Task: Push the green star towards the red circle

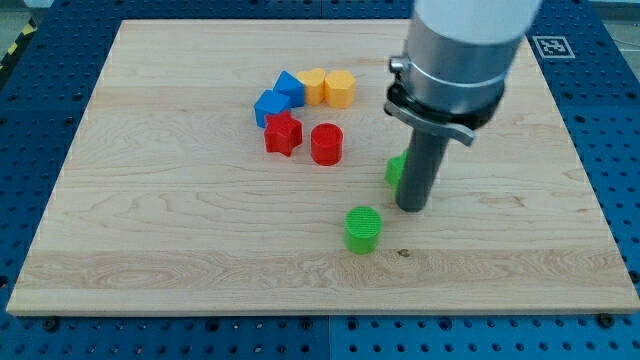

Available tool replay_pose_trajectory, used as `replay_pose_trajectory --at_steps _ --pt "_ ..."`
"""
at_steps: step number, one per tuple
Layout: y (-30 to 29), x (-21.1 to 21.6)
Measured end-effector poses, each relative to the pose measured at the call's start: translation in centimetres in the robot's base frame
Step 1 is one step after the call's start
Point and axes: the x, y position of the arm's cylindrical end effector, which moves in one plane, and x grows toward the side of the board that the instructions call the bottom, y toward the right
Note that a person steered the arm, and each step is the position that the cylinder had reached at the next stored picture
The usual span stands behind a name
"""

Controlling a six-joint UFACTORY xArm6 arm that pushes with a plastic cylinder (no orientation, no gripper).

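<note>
The green star lies right of the board's middle, mostly hidden behind my rod; only its left edge shows. My tip rests on the board, touching or just beside the star's right side. The red circle stands to the star's left and a little toward the view's top, a short gap away.
A green circle lies below-left of my tip. A red star sits just left of the red circle. Two blue blocks and two yellow blocks cluster above them. The wooden board lies on a blue perforated table.
</note>
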Motion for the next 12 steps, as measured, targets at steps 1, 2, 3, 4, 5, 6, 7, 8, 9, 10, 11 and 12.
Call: replay_pose_trajectory --at_steps 1,2,3,4,5,6,7,8,9,10,11,12 --pt "1.5 0.1" --pt "4.5 2.2" --pt "9.2 2.4" --pt "9.9 1.6" --pt "7.4 1.1" --pt "4.2 -0.8" --pt "0.6 -2.6" --pt "-2.2 -3.3" --pt "-2.6 -3.5" --pt "-0.5 -5.5" --pt "0.3 -8.1" --pt "0.3 -8.2"
